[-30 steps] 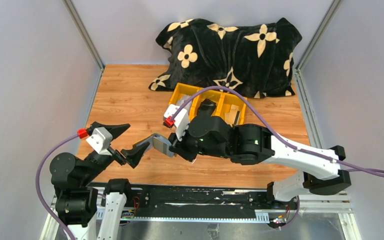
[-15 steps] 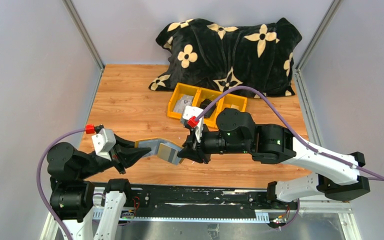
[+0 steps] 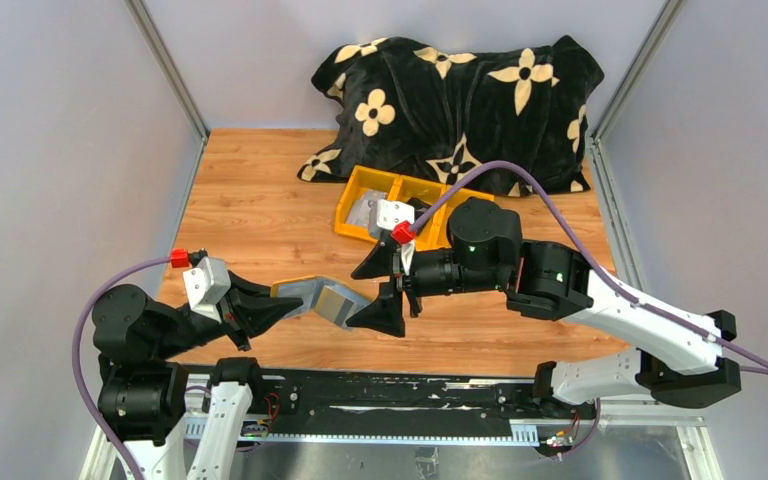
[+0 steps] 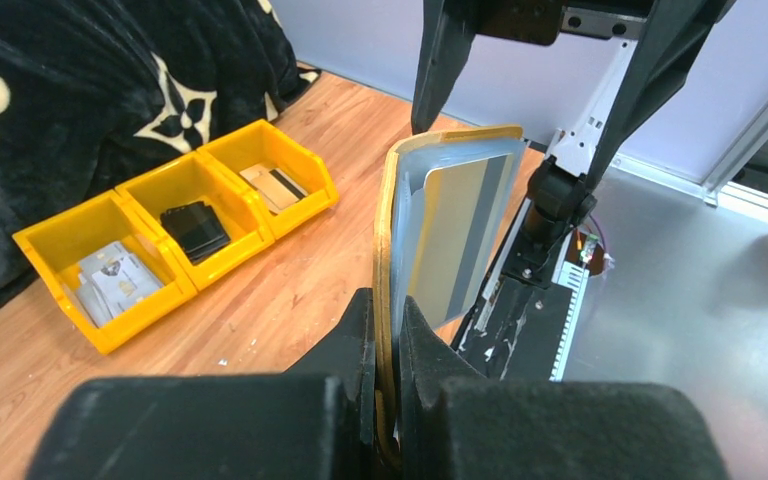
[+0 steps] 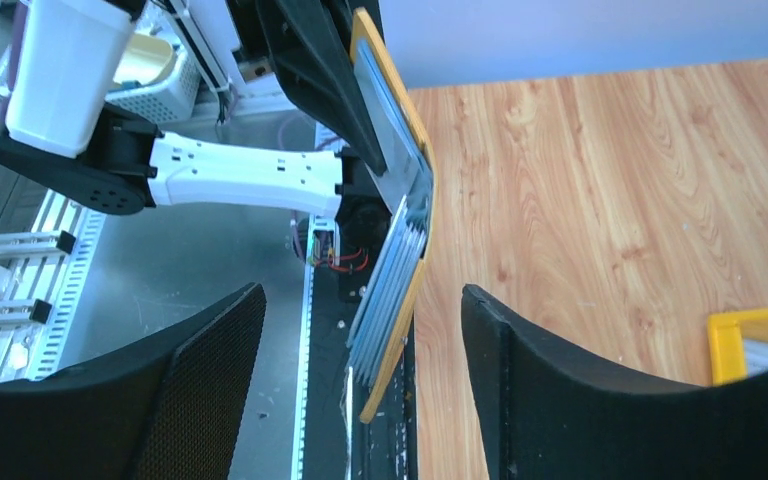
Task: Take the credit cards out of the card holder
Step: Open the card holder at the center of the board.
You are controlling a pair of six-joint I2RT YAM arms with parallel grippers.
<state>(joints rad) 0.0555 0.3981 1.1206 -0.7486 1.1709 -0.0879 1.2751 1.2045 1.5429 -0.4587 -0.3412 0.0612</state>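
The mustard-yellow card holder (image 3: 312, 296) hangs open above the table's near edge. My left gripper (image 3: 272, 306) is shut on its left leaf. In the left wrist view the card holder (image 4: 392, 240) stands upright out of the left gripper (image 4: 387, 312), and a pale credit card (image 4: 460, 225) with a darker stripe shows in a grey sleeve. My right gripper (image 3: 374, 291) is open, one finger on each side of the holder's right end, not touching it. The right wrist view has the card holder (image 5: 408, 300) edge-on between the spread fingers of the right gripper (image 5: 360, 300).
A yellow three-compartment bin (image 3: 343, 222) stands behind the right arm. It holds pale cards (image 4: 110, 280) at the left, a black pouch (image 4: 190, 225) in the middle and another card (image 4: 275, 185) at the right. A black flowered blanket (image 3: 460, 100) lies at the back.
A second ago the right gripper held the card holder and the left was open. The left then shut on the holder's left leaf. The right has now opened and drawn back slightly.
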